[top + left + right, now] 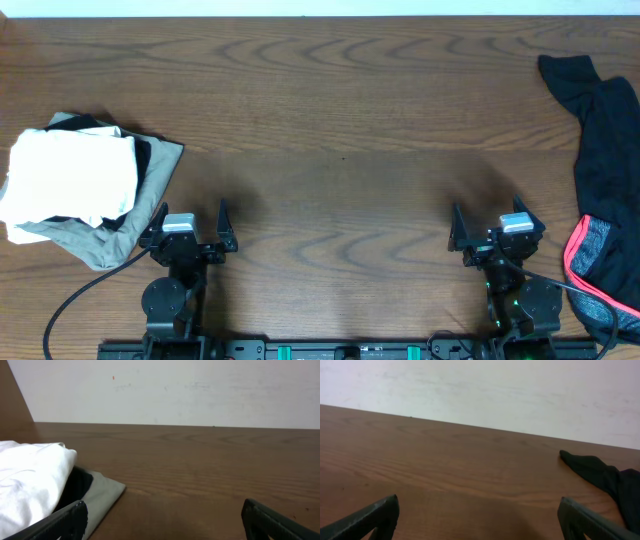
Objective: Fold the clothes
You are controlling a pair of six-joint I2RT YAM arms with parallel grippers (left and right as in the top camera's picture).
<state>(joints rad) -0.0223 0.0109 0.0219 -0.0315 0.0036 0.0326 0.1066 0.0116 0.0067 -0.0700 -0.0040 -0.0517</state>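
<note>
A dark brown wood-grain table (340,130) is spanning the scene left to right, taking soft, even light, and a plain white wall (200,390) is rising behind its far edge.

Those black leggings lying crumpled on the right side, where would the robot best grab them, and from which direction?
Probably the grey waistband of the leggings: it is the bunched end nearest the right gripper, whose jaws are open. Coming down from above, on the side facing that gripper, suits fabric lying low on the table.
</note>
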